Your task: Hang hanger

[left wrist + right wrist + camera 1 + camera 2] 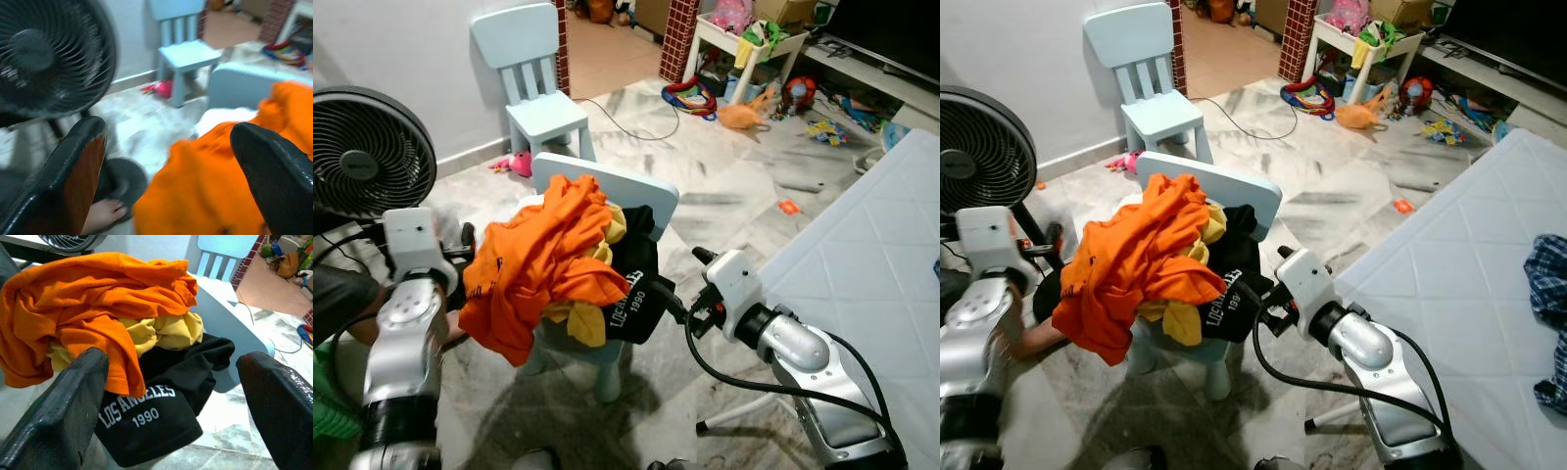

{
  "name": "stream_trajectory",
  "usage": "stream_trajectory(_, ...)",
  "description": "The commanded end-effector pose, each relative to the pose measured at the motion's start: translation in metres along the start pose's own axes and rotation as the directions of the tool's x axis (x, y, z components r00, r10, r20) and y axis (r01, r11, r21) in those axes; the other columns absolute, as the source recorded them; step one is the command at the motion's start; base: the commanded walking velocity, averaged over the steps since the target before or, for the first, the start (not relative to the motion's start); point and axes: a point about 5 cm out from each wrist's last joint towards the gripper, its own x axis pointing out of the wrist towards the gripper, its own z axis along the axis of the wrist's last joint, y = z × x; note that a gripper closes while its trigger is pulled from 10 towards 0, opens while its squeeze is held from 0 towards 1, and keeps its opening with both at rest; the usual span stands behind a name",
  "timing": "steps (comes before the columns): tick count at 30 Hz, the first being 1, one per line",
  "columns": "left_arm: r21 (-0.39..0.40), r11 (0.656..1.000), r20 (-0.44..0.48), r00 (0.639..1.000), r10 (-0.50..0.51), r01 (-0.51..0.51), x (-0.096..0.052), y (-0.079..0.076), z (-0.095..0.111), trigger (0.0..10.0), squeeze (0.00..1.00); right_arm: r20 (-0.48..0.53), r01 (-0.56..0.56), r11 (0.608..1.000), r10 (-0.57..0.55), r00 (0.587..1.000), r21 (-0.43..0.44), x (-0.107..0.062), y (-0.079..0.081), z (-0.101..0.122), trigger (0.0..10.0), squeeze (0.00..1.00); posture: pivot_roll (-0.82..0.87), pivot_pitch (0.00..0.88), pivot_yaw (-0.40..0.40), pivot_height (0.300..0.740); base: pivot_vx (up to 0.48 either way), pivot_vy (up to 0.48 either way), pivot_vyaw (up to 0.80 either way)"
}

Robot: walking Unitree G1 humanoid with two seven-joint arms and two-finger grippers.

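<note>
Left pincer (pixel 166 161), fingers spread, hovers beside the orange shirt (pixel 533 259) heaped on the small blue chair (pixel 607 186). Right pincer (pixel 171 396), also spread, faces the black shirt (pixel 156 421). I can't make out a hanger.

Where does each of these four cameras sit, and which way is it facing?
Left eye: head, looking down at the small pale blue chair heaped with clothes; both silver arms show.
Right eye: same scene, white table alongside.
Left wrist: between open fingers, facing orange shirt and black fan.
Right wrist: open fingers facing black Los Angeles shirt.
Shared: the orange shirt.
</note>
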Motion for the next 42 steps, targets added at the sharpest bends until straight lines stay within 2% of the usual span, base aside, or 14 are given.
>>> stream_trajectory(1, -0.016, 0.998, -0.036, 0.998, -0.056, 0.055, 0.008, -0.007, -0.006, 10.0, 0.0, 0.004, 0.019, 1.0, -0.019, 1.0, -0.007, -0.005, -0.003, 0.002, 10.0, 0.0, -0.14, 0.113, -0.052, 0.74, 0.0, 0.0, 0.0)
stream_trajectory(5, -0.009, 0.994, -0.063, 0.992, -0.109, 0.109, 0.016, -0.018, -0.008, 10.0, 0.0, 0.003, 0.027, 1.0, -0.027, 1.0, -0.012, -0.008, -0.005, 0.003, 10.0, 0.0, -0.16, 0.119, -0.043, 0.74, 0.0, 0.0, 0.0)
stream_trajectory(9, -0.005, 0.978, -0.116, 0.971, -0.209, 0.21, 0.026, -0.045, -0.018, 10.0, 0.0, -0.014, 0.057, 0.998, -0.057, 0.998, -0.022, -0.018, -0.01, 0.002, 10.0, 0.0, -0.2, 0.128, -0.025, 0.74, 0.0, 0.0, 0.0)
stream_trajectory(14, -0.023, 0.964, -0.162, 0.951, -0.264, 0.264, 0.026, -0.06, -0.029, 10.0, 0.0, -0.02, 0.065, 0.998, -0.065, 0.998, -0.025, -0.023, -0.009, 0.002, 10.0, 0.0, -0.22, 0.131, -0.021, 0.74, 0.0, 0.0, 0.0)
stream_trajectory(15, -0.026, 0.958, -0.181, 0.941, -0.286, 0.287, 0.025, -0.066, -0.033, 8.8, 0.0, -0.024, 0.065, 0.998, -0.065, 0.998, -0.027, -0.024, -0.009, 0.002, 10.0, 0.0, -0.22, 0.131, -0.021, 0.74, 0.0, 0.0, 0.0)
stream_trajectory(16, -0.027, 0.955, -0.189, 0.936, -0.296, 0.296, 0.025, -0.068, -0.035, 4.9, 0.0, -0.025, 0.064, 0.998, -0.065, 0.998, -0.028, -0.025, -0.009, 0.002, 10.0, 0.0, -0.22, 0.131, -0.021, 0.74, 0.0, 0.0, 0.0)
stream_trajectory(18, -0.03, 0.949, -0.207, 0.927, -0.312, 0.313, 0.024, -0.073, -0.039, 0.0, 0.0, -0.027, 0.063, 0.998, -0.063, 0.998, -0.031, -0.025, -0.009, 0.002, 10.0, 0.0, -0.23, 0.128, -0.02, 0.74, 0.0, 0.0, 0.0)
stream_trajectory(25, -0.021, 0.935, -0.238, 0.906, -0.349, 0.354, 0.021, -0.079, -0.05, 0.0, 0.0, -0.026, 0.066, 0.997, -0.067, 0.997, -0.035, -0.023, -0.01, 0.005, 10.0, 0.0, -0.22, 0.126, -0.015, 0.74, 0.0, 0.0, 0.0)
stream_trajectory(42, -0.012, 0.935, -0.247, 0.905, -0.345, 0.354, 0.017, -0.071, -0.062, 0.0, 0.0, -0.018, 0.057, 0.998, -0.058, 0.998, -0.027, -0.016, -0.006, 0.004, 10.0, 0.0, -0.22, 0.112, -0.015, 0.74, 0.0, 0.0, 0.0)
